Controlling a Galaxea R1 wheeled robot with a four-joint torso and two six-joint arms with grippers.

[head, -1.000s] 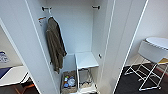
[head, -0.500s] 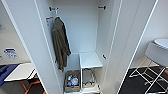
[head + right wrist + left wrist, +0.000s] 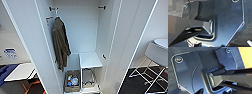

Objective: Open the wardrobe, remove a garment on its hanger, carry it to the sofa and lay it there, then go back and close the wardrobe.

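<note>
The wardrobe [image 3: 85, 30] stands open straight ahead in the head view, its plain white inside showing. Its left door [image 3: 27, 37] and right door [image 3: 130, 37] are both swung out toward me. An olive-brown long-sleeved jacket [image 3: 60, 45] hangs from a peg on the left, close to the left door. A separate short peg on the right is bare. Both wrist views show my own dark plate and jointed bar over dark carpet.
Low in the wardrobe are a white shelf box [image 3: 90, 60] and a basket [image 3: 72, 81] of small items. A round white table on wire legs [image 3: 160, 47] stands at the right. A low white table [image 3: 20, 71] and a blue object [image 3: 6, 71] are at the left.
The whole head picture has shifted right and the wardrobe looks about the same size, so the camera has turned left. Nothing inside the wardrobe has moved.
</note>
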